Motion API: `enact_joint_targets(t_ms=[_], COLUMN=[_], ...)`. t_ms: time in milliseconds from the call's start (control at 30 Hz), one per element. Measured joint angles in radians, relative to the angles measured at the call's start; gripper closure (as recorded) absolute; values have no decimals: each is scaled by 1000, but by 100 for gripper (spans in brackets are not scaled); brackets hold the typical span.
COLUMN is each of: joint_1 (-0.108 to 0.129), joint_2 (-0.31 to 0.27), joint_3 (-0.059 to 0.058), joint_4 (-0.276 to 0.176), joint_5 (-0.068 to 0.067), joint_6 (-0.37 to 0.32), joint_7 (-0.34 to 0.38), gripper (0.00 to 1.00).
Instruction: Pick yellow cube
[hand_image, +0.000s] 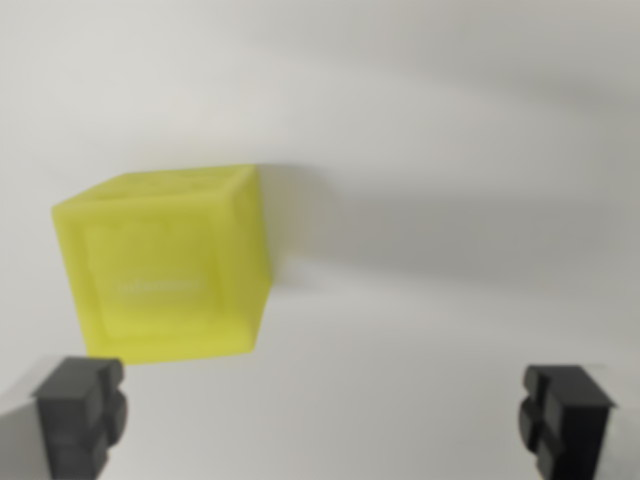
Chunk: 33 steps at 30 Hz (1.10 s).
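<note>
A yellow cube (165, 262) sits on a pale surface, left of centre in the wrist view, slightly blurred and turned so one edge faces the wrist view's right. My gripper (322, 415) is open, its two dark fingertips (82, 412) showing at the bottom corners. The cube lies just beyond the left fingertip and does not sit between the fingers. Nothing is held.
A plain white surface (450, 200) fills the view, with soft grey shadows to the cube's right and across the top.
</note>
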Motion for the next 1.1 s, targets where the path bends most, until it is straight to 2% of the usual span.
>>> enact_joint_targets(t_ms=[1100], joint_1=[92], joint_2=[115], joint_3=[0], joint_4=[49], joint_5=[1], joint_6=[75], joint_7=[22], gripper=[0])
